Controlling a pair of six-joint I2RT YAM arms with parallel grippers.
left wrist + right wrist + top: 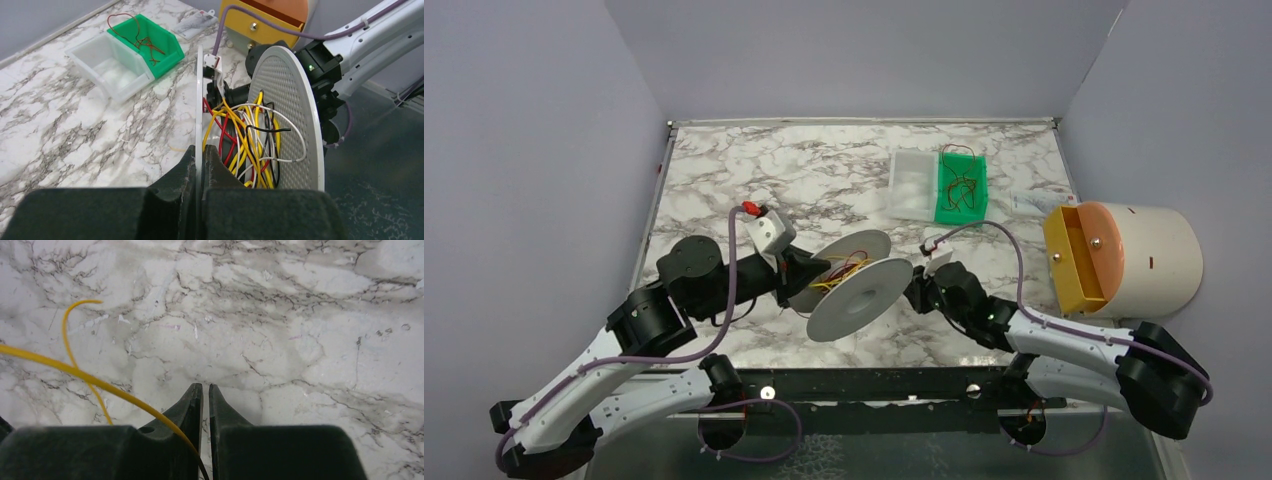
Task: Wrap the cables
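The white spool (861, 299) is lifted off the marble, tilted, between both arms. My left gripper (200, 156) is shut on the edge of the spool's thin near flange (199, 95); the perforated far flange (288, 115) faces it. Loose cables (245, 137) in yellow, red, white and black are bunched round the hub. My right gripper (205, 387) sits just right of the spool (914, 291), its jaws a narrow slit apart. A yellow cable (100, 383) crosses its left finger and drops into the slit near the base.
A green bin (961, 190) holding thin reddish and yellow wires stands beside a white bin (912, 185) at the back right. A white cylinder (1159, 260) with a yellow drawer (1076, 262) stands at the right edge. The black table rail (874, 385) runs along the front.
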